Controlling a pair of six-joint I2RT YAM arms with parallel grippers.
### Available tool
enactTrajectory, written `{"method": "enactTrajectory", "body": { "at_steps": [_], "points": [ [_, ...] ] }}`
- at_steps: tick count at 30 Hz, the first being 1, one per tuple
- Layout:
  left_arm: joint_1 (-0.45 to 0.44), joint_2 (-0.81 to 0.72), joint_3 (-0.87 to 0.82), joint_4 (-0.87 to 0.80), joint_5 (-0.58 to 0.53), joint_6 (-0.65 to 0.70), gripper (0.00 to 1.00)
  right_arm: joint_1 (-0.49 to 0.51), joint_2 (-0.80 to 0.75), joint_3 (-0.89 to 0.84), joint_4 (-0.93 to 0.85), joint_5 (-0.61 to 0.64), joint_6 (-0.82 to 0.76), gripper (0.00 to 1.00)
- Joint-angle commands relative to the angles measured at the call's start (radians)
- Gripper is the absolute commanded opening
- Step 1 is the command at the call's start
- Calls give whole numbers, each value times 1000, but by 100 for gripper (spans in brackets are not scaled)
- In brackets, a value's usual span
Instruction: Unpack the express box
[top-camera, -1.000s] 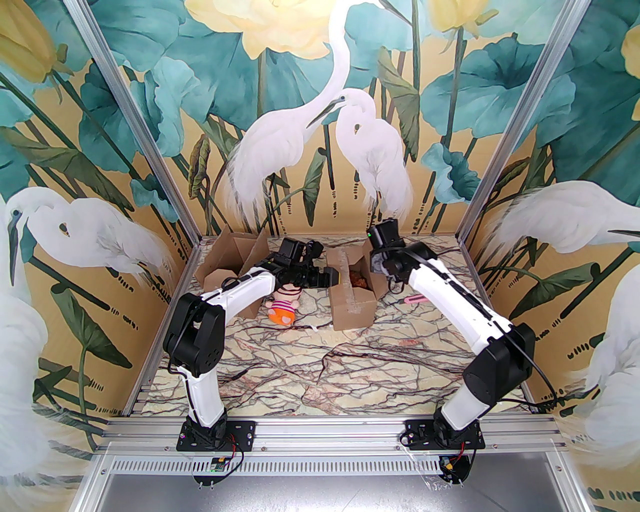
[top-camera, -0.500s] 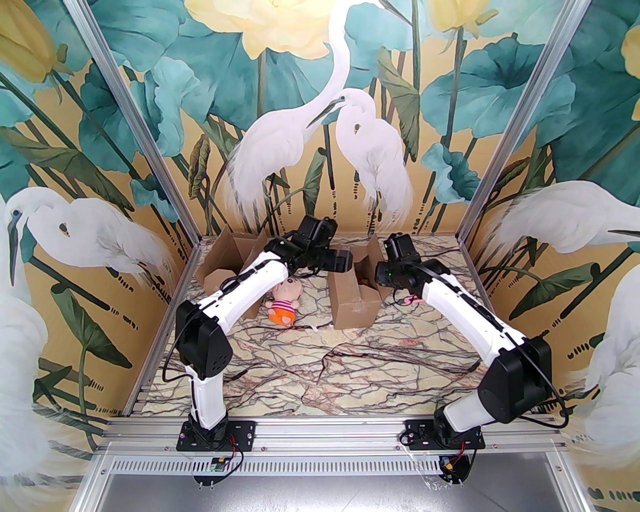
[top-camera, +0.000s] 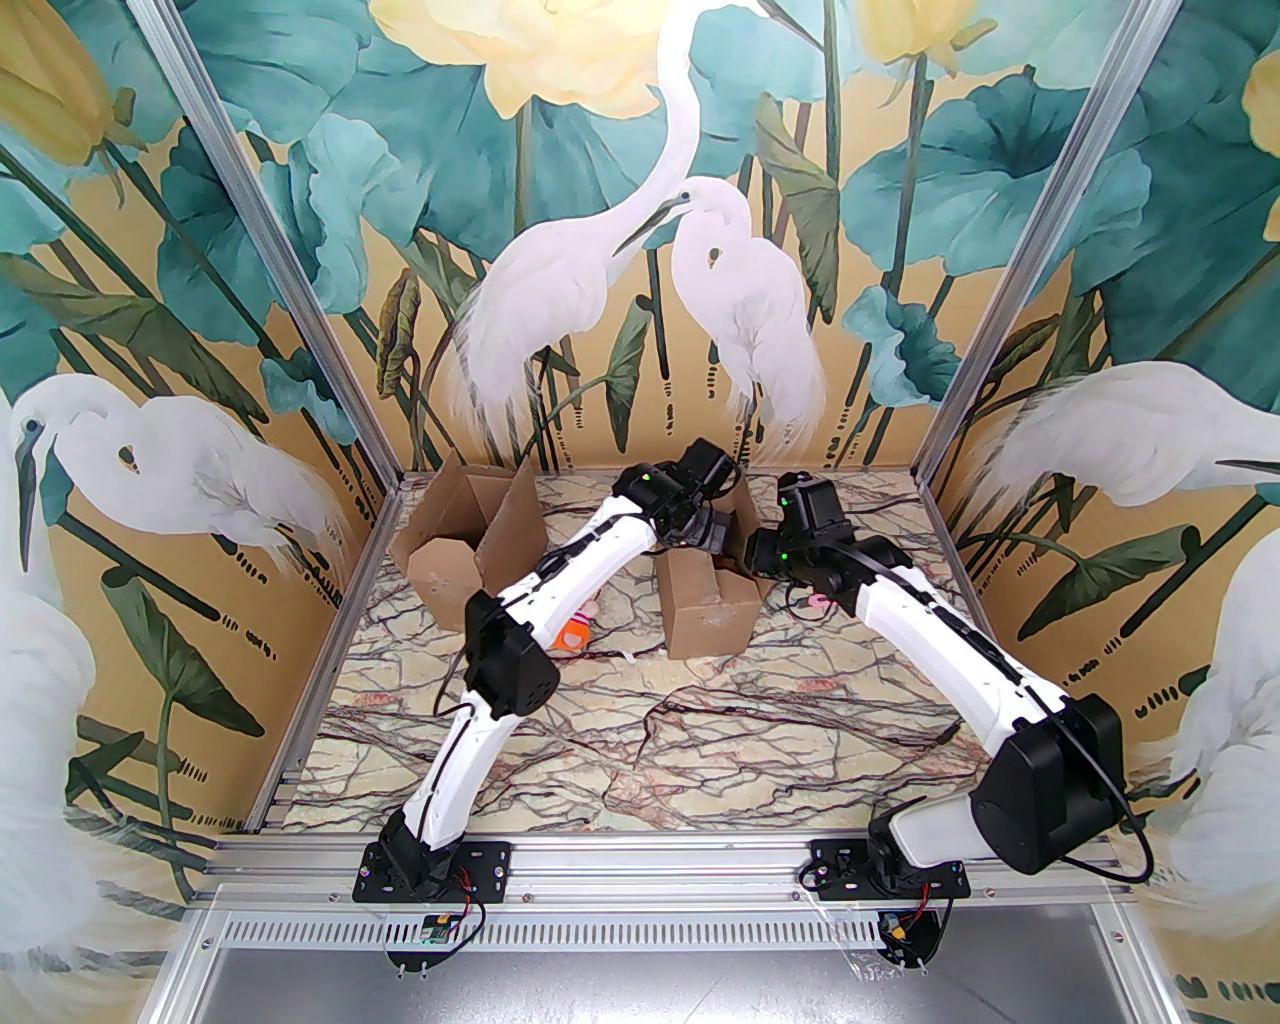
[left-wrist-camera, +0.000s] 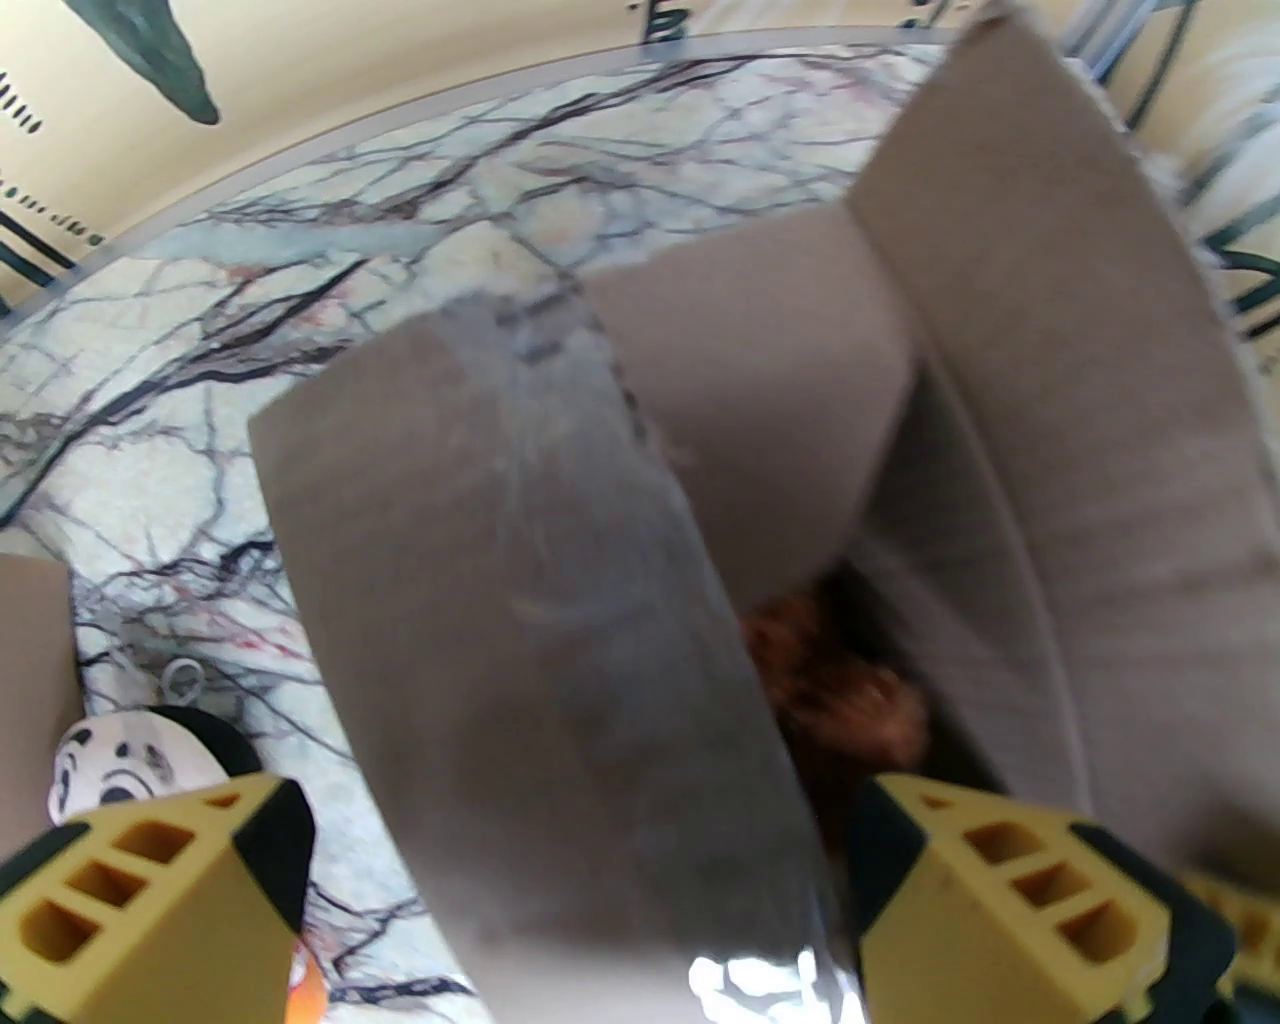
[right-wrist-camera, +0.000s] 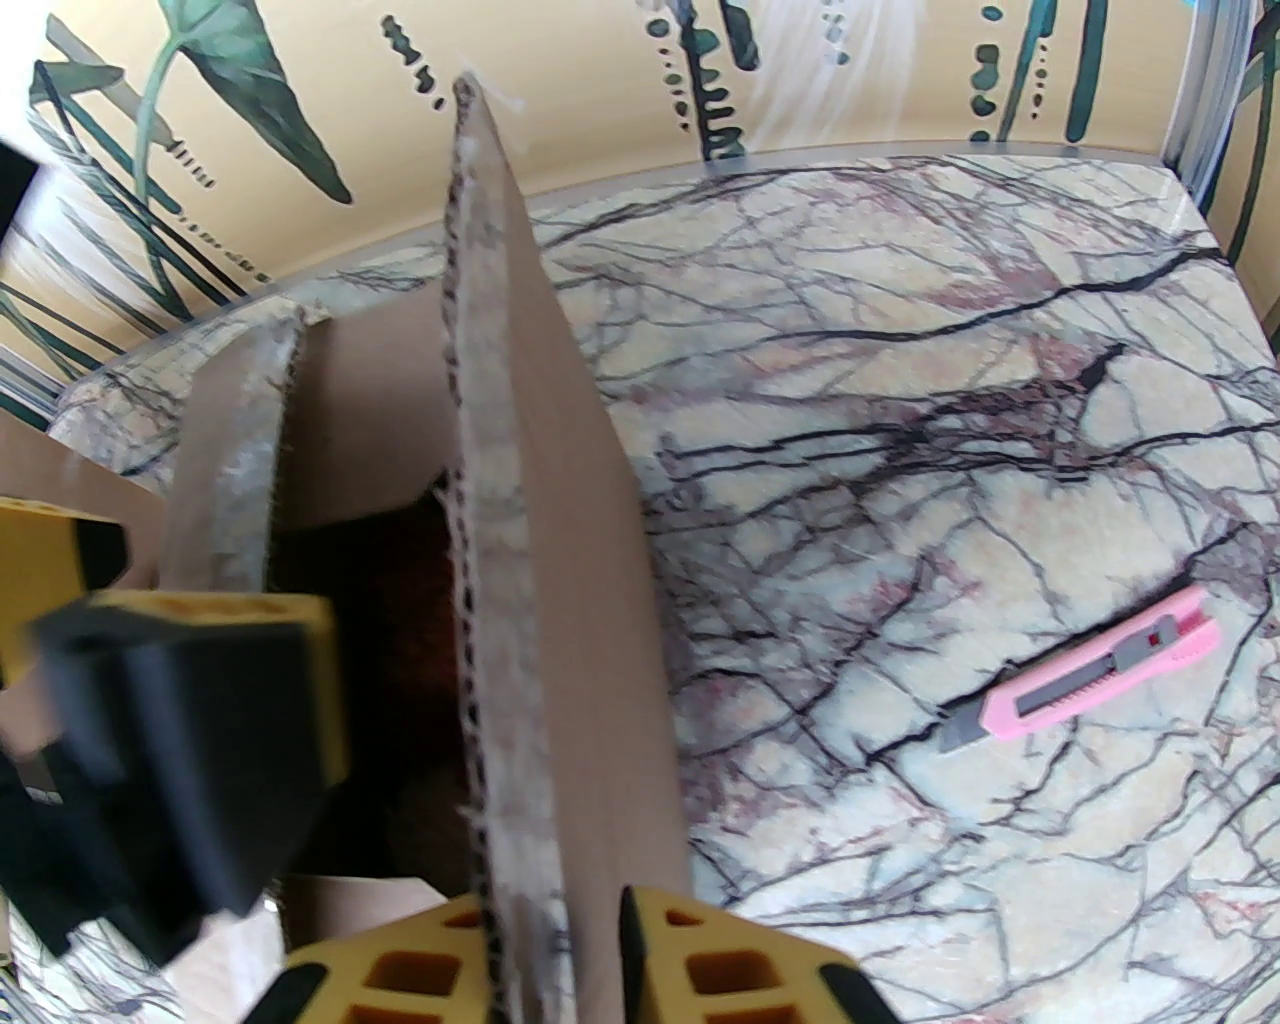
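The left arm (top-camera: 555, 585) stretches diagonally from its base toward the far middle of the tabletop (top-camera: 700, 740), and its wrist bends down over the express box (top-camera: 705, 615). The left claw (left-wrist-camera: 575, 890) is released: its 2 fingers stand wide on both sides of the taped left flap (left-wrist-camera: 520, 600). The right arm (top-camera: 930, 640) reaches in low from the right. The right claw (right-wrist-camera: 555, 960) is clenched on the upright right flap (right-wrist-camera: 545, 480).

The tabletop has a marble pattern with dark veins. The walls (top-camera: 620, 250) show white egrets and teal leaves.

The express box stands at the far middle, its opening upward and its long axis running from near to far. A brown furry thing (left-wrist-camera: 840, 690) lies inside. A pink utility knife (right-wrist-camera: 1085, 680) lies to its right, apart. A second open box (top-camera: 465, 540) stands at the far left.
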Motion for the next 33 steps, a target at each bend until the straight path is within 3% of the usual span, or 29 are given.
{"method": "enactTrajectory", "body": {
  "at_steps": [1, 15, 20, 33],
  "points": [
    [-12, 13, 44, -106, -107, -5, 94, -4, -12, -22, 50, -47, 30, 21],
    [-10, -44, 40, -121, -123, 52, 86, -6, 4, -31, 54, -5, 41, 15],
    [-4, -79, 37, -99, -118, 84, 81, -6, 3, -37, 51, 15, 59, 4],
    [44, -215, -88, -71, -45, 100, 70, -6, -20, -72, 43, 43, 89, 2]
  ]
}}
